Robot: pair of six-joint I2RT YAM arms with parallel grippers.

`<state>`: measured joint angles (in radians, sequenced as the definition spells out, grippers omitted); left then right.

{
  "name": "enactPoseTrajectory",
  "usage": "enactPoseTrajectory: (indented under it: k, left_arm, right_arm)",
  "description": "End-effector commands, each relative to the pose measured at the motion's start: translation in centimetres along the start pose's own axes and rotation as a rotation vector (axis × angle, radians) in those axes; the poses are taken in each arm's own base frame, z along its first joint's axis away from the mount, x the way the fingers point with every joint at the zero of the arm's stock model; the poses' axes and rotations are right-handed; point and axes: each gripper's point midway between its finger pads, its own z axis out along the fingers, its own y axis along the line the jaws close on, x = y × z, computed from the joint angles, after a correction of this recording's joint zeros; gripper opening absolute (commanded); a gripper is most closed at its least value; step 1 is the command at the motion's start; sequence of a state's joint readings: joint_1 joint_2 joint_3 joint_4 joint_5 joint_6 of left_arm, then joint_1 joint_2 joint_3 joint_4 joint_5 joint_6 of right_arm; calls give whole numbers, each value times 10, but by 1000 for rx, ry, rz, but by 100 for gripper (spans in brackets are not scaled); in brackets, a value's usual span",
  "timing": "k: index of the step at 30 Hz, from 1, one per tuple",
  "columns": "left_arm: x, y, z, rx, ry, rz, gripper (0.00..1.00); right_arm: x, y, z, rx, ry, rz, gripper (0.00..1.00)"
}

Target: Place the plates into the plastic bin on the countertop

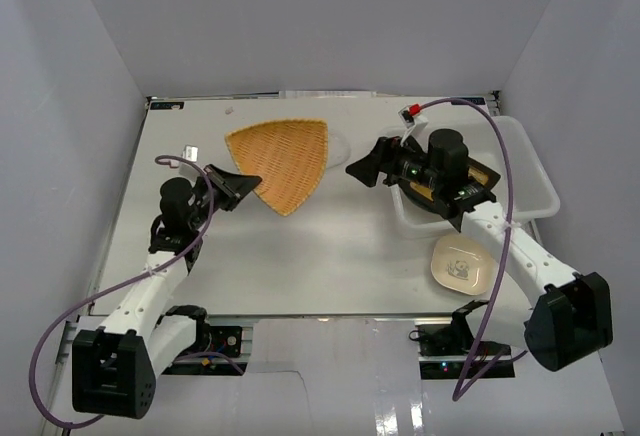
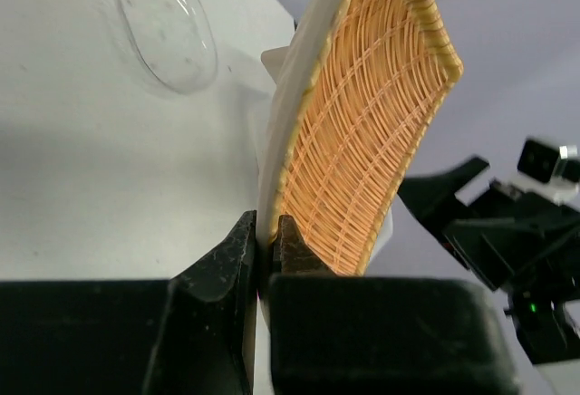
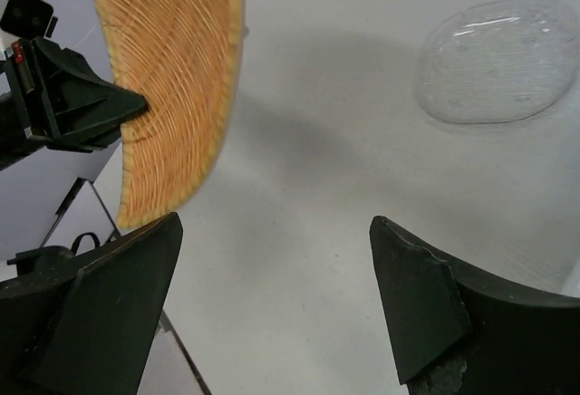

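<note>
White surface (image 1: 330, 256) with the translucent plastic bin (image 1: 522, 181) at its right edge. Orange woven plate (image 1: 282, 161) left of centre, well apart from the bin, its left edge pinched between the left jaws. Cream dish (image 1: 460, 264) just outside the bin's near wall. Clear glass plate (image 3: 498, 60) flat on the surface beside the woven plate. Right jaws spread wide, holding nothing.

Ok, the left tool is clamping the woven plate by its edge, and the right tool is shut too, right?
No: the right tool is open and empty, as the right wrist view shows. The left tool does clamp the woven plate by its edge.
</note>
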<state>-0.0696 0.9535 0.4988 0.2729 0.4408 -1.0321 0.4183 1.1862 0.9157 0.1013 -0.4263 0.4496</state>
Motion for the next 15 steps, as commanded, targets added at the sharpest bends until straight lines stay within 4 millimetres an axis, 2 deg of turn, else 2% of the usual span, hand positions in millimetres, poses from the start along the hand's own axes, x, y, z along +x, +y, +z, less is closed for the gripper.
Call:
enactPoseTrajectory:
  k: [1, 2, 3, 4, 5, 7, 8, 9, 10, 11, 12, 13, 15]
  left_arm:
    - [23, -33, 0, 96, 62, 26, 0]
    - [29, -37, 2, 101, 72, 28, 0]
    - [44, -52, 7, 129, 114, 52, 0]
    - [42, -52, 8, 125, 107, 52, 0]
    - [54, -60, 9, 143, 140, 61, 0]
    - [60, -70, 14, 162, 166, 75, 0]
    - [65, -74, 16, 171, 176, 87, 0]
    - [66, -75, 18, 169, 177, 91, 0]
    - [64, -79, 19, 177, 176, 99, 4]
    - [64, -79, 21, 173, 180, 104, 10]
    - [65, -79, 23, 171, 188, 103, 17]
    - [66, -79, 27, 171, 199, 103, 27]
    - [68, -79, 33, 173, 217, 134, 41]
  right_arm:
    - [-14, 29, 15, -112, -32, -19, 90]
    - [-12, 28, 19, -114, -31, -15, 90]
    - [-2, 25, 28, -112, -2, 1, 90]
    - [-3, 25, 28, -113, -4, 0, 90]
    - [1, 23, 30, -115, 6, 11, 90]
    - [5, 15, 35, -88, 0, 19, 99]
    - [8, 10, 36, -65, -1, 27, 87]
    - [7, 4, 36, -35, -15, 27, 69]
    - [6, 0, 36, -14, -25, 27, 36]
    - [1, -2, 35, 5, -45, 24, 26]
    - [-3, -8, 35, 40, -67, 26, 21]
    - [-8, -10, 34, 48, -77, 25, 8]
    - [-24, -22, 26, 85, -125, 53, 8]
